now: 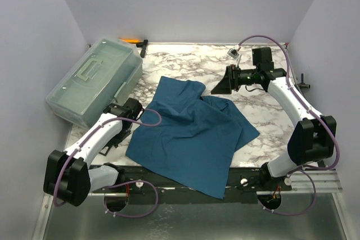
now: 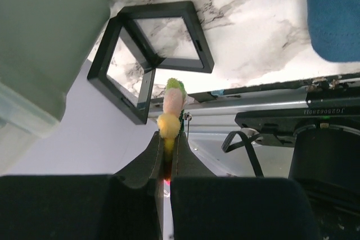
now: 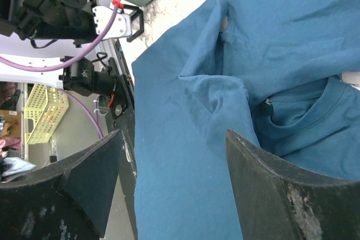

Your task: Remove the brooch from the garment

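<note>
Brooch [image 2: 173, 100]: off the shirt [image 1: 191, 139], pinched between the pressed-together fingers of the left gripper [image 2: 167, 139], at the shirt's 9 o'clock near the table [image 1: 185, 63] edge, beside an open black frame box [image 2: 152, 49]. Right gripper [image 3: 174, 178]: fingers spread, holding nothing, over the crumpled shirt's 1 o'clock side near the collar. Surroundings: lidded bin [image 1: 95, 80] at the shirt's 10 o'clock; orange-handled tool [image 1: 130, 40] at 11 o'clock by the back wall.

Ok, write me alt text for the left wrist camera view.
The left gripper is shut on a small flower-like brooch, yellow, pink and green, held apart from the blue shirt. Beyond it an open black frame case lies at the edge of the marble table, beside a grey-green plastic box.
</note>
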